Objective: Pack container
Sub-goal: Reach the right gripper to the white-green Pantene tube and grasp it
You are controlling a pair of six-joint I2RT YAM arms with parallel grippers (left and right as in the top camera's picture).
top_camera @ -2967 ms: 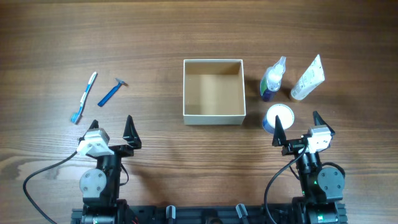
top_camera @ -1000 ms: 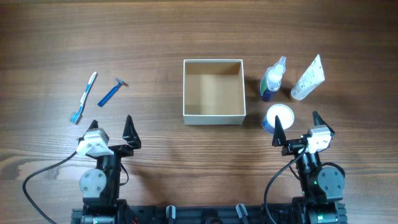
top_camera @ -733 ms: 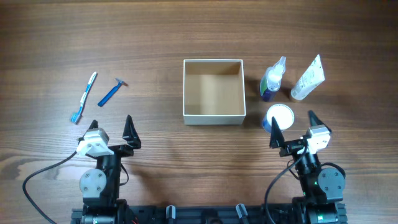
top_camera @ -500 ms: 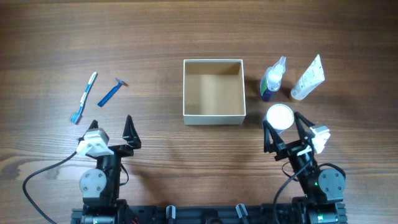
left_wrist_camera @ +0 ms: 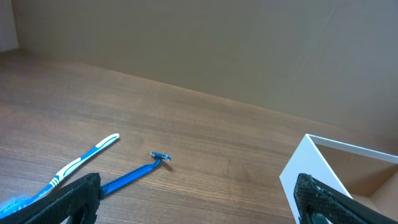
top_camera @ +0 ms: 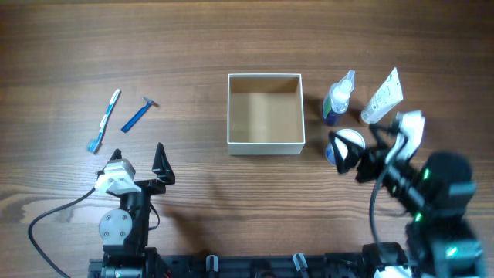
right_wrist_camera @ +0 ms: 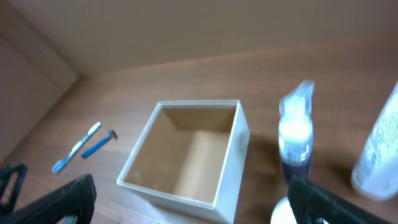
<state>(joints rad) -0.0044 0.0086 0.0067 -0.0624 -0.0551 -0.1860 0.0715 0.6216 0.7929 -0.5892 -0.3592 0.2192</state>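
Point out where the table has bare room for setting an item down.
Bare wood lies between the razor and the container, along the whole far side of the table, and on the container's near side. The container itself is empty. It is crowded right of it, where the spray bottle, tube and jar sit close together.

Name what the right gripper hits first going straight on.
Probably the near wall of the container, centred ahead of the right gripper; the white-lidded jar by one finger might be clipped sooner. Depth unclear.
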